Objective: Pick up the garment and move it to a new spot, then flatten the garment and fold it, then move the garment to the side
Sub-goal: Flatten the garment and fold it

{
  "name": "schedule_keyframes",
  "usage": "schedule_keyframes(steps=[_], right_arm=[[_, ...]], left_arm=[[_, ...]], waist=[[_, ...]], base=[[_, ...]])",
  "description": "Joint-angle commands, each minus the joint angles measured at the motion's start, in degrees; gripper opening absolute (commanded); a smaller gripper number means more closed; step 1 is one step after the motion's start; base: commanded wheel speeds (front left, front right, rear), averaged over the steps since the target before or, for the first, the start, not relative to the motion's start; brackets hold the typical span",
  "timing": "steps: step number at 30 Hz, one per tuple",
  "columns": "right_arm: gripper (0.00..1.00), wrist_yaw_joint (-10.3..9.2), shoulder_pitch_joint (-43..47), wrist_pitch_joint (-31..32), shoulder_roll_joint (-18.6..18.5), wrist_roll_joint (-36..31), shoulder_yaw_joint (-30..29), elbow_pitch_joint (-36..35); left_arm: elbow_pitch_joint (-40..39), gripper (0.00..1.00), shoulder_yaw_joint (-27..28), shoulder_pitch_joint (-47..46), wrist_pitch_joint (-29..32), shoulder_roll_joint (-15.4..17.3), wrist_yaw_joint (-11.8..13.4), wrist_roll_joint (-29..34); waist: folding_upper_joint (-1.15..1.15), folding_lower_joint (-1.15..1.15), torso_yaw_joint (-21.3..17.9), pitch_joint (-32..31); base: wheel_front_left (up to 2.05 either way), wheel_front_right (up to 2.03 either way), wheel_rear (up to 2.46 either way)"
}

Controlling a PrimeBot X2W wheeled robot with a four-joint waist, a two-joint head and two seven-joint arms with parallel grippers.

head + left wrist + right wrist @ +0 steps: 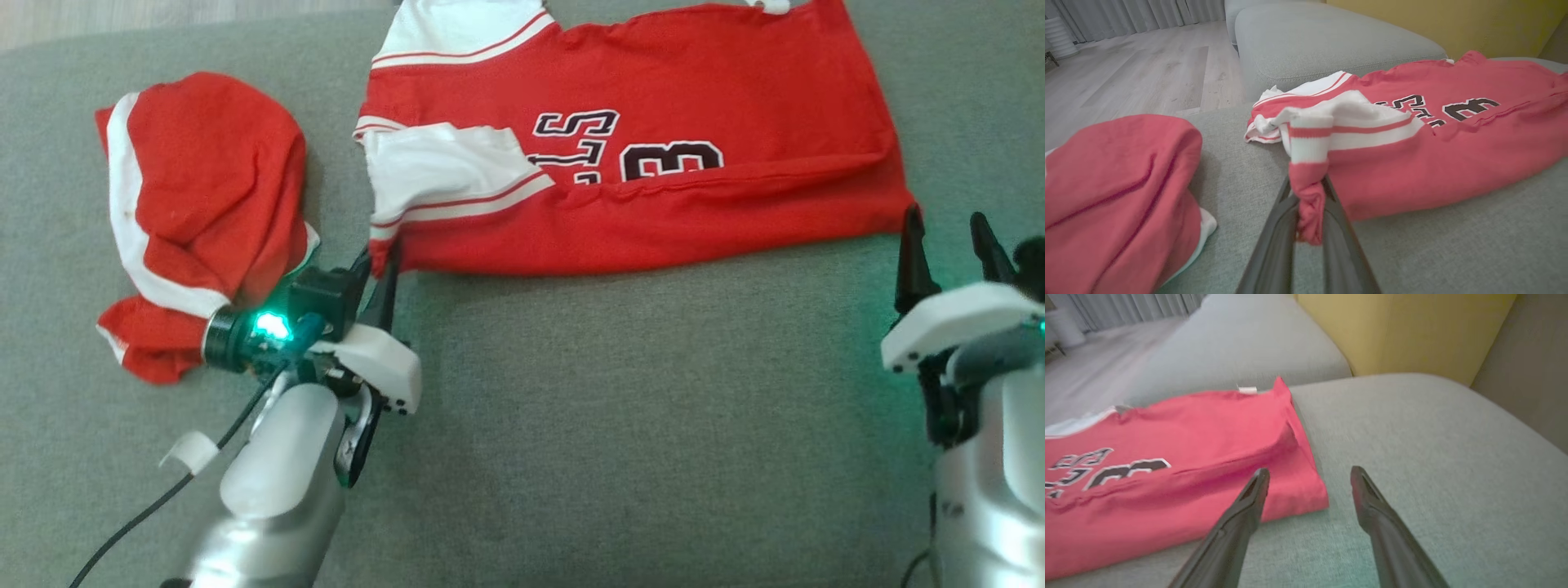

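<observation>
My left pincer (1308, 192) is clamped on a twisted red corner of the jersey (735, 212), just under the white sleeve band with its thin red stripes. The left wrist view shows me that pinch of cloth bunched like a rope between the two dark fingers (1276, 249). From the head view I only see the tips meeting at the jersey's lower left edge.

The jersey lies spread across the upper middle of the head view on a grey, coarse-woven sofa cushion (612, 408). It is soft knit with a long raised crease along its length, and it carries black, white-outlined lettering.

My right pincer (1309, 473) stands wide apart and holds nothing. In its wrist view one tapered tip overlaps the jersey's lower right corner and the other is over bare cushion. I cannot tell if either touches.

A second red garment (204, 204) with a white stripe sits in a rounded, crumpled heap at the left, beside my left arm.

The wrist views add a pale plank floor (1147, 61), grey curtains (1126, 14), a yellow panel (1400, 330) and a small white label (1248, 390) at the jersey's far edge.
</observation>
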Motion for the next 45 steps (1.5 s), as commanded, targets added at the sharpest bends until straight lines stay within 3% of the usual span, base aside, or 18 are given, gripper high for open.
schedule_keyframes(steps=[1,7,18,19,20,33,45], right_arm=[[1.00,-0.04,-3.05,1.57,-0.12,-1.80,0.47,-0.43],[1.00,-0.04,-10.28,7.54,-0.12,-8.00,-3.55,6.93],[0.99,-0.04,-16.76,11.69,-0.13,-16.50,-8.78,17.40],[0.85,-0.04,-17.12,11.94,-0.16,-16.92,-8.80,18.30],[0.00,-0.04,-17.40,12.05,-0.21,-17.22,-8.74,19.09],[0.00,-0.04,-14.37,9.59,-3.99,-17.57,-8.43,22.00],[0.00,-0.04,-3.68,12.94,-3.03,-10.74,-3.53,15.12]], left_arm=[[-2.73,0.00,1.30,-2.75,-0.12,1.51,0.31,0.52],[-7.16,0.00,0.07,-3.27,1.31,2.34,0.15,1.25],[-10.95,0.00,-1.22,-3.49,2.07,2.98,0.33,1.70],[-11.10,0.00,-1.31,-3.49,2.12,3.03,0.39,1.71],[-11.18,0.00,-1.40,-3.48,2.19,3.09,0.44,1.73],[-8.14,0.00,-2.67,0.33,4.09,4.72,0.37,0.85],[-8.63,0.00,-5.88,8.84,8.56,6.20,-1.08,-0.64]], waist=[[0.00,0.00,0.40,0.62],[0.00,0.00,1.41,2.54],[0.00,0.00,3.04,4.67],[0.00,0.00,3.14,4.68],[0.00,0.00,3.21,4.63],[0.00,0.00,1.52,-1.53],[0.00,0.00,-0.80,-8.98]], base=[[0.00,0.00,0.00],[0.00,0.00,0.00],[0.00,0.00,0.00],[0.00,0.00,0.00],[0.00,0.00,0.00],[0.00,0.00,0.00],[0.00,0.00,0.00]])
